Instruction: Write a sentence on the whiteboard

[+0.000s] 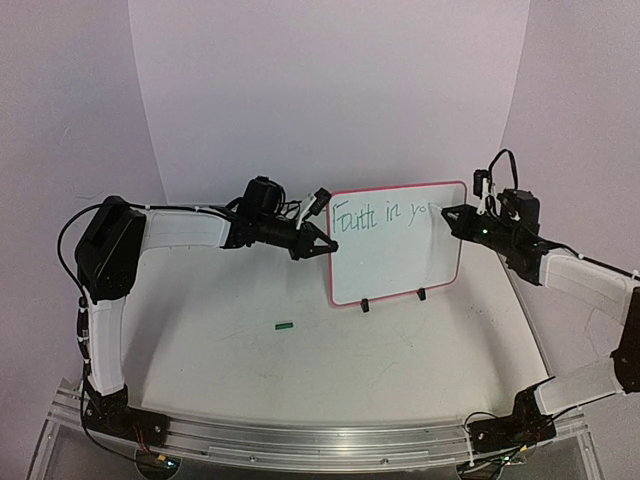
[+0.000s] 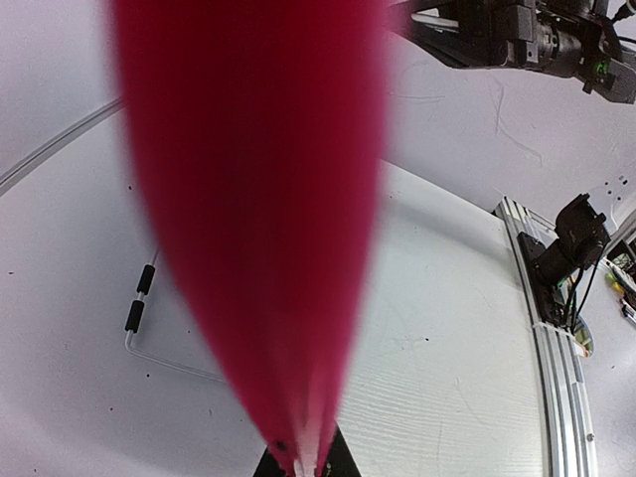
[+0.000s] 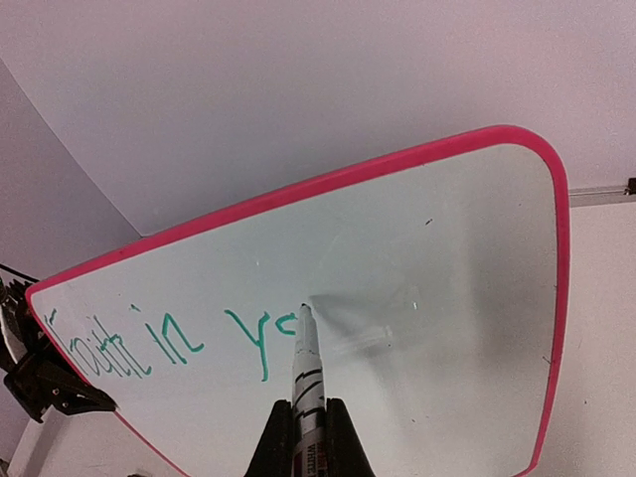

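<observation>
The whiteboard [image 1: 397, 243] stands upright on two black feet at the table's middle back, red-pink rim all round. The sentence [image 1: 385, 215] in green reads "Faith in yo" on its top line; it also shows in the right wrist view [image 3: 169, 343]. My right gripper [image 1: 458, 218] is shut on a white marker [image 3: 306, 373], whose tip touches the board [image 3: 417, 298] at the "o". My left gripper [image 1: 318, 240] is shut on the board's left rim [image 2: 253, 199], which fills the left wrist view as a red blur.
A small green marker cap [image 1: 285, 324] lies on the table in front of the board, left of centre. The curved white backdrop [image 1: 330, 90] rises right behind the board. An aluminium rail [image 1: 320, 440] runs along the near edge.
</observation>
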Controlling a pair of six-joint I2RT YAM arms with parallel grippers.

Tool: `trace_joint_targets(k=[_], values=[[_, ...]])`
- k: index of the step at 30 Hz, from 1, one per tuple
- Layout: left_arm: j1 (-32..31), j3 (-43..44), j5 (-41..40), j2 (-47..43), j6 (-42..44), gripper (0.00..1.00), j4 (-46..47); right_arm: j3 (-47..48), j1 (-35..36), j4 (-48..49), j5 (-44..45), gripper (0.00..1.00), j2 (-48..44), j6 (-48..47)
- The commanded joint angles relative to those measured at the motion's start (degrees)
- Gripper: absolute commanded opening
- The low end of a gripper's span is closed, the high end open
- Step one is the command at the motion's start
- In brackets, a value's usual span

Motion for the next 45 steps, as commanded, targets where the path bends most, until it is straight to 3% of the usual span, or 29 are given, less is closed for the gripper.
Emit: trace_joint_targets(k=[1, 25, 45], values=[[-2.3, -1.0, 0.1, 3.0, 1.1, 0.00, -12.9, 3.0, -0.3, 0.4, 0.6, 0.00, 1.1, -1.0], [-2.3, -1.0, 0.1, 3.2, 1.1, 0.00, -12.9, -1.8, -0.3, 0.4, 2.3, 0.00, 0.5, -0.1], [-2.3, -1.0, 0.1, 3.2, 1.1, 0.00, -13.0, 4.0, -0.3, -0.7, 5.4, 0.00, 0.4, -2.4]])
